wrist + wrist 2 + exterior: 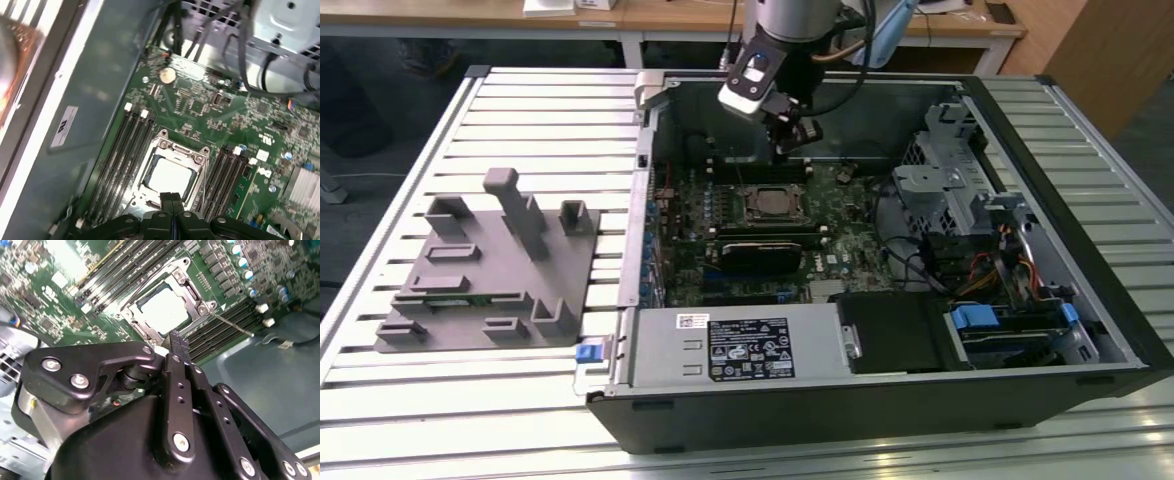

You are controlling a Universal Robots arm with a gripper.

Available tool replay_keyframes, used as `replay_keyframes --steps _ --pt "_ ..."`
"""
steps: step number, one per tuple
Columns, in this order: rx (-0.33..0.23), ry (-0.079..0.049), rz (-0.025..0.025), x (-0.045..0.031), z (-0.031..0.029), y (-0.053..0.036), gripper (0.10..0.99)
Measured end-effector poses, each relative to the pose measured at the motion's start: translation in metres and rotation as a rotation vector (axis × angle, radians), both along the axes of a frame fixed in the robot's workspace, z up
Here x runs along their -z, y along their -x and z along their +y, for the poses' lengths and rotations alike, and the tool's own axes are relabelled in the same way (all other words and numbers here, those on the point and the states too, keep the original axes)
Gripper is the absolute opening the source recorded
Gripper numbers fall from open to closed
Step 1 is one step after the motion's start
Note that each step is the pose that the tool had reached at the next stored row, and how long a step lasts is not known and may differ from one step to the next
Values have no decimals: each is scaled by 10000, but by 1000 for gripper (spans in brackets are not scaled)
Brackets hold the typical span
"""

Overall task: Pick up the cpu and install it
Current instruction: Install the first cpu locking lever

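gripper: fingers together, holding nothing, hovering over socket | cpu: lying inside socket frame, upper centre of exterior view | risk: a downward nudge from the closed fingers could skew the chip and damage socket contacts

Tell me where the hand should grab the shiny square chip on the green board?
Probably from straight above, pinching two opposite edges of the cpu. It lies flat inside the metal socket frame, with memory slots close on both sides, so there is no room to come in sideways. The hand hangs near it, shut.
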State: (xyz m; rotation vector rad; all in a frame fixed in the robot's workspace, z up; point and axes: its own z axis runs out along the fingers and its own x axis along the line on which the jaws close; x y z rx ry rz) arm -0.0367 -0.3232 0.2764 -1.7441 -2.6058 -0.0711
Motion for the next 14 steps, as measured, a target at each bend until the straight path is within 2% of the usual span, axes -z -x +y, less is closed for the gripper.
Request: replay_keyframes --steps 14 --pt "-2551 0 0 15 0 0 106"
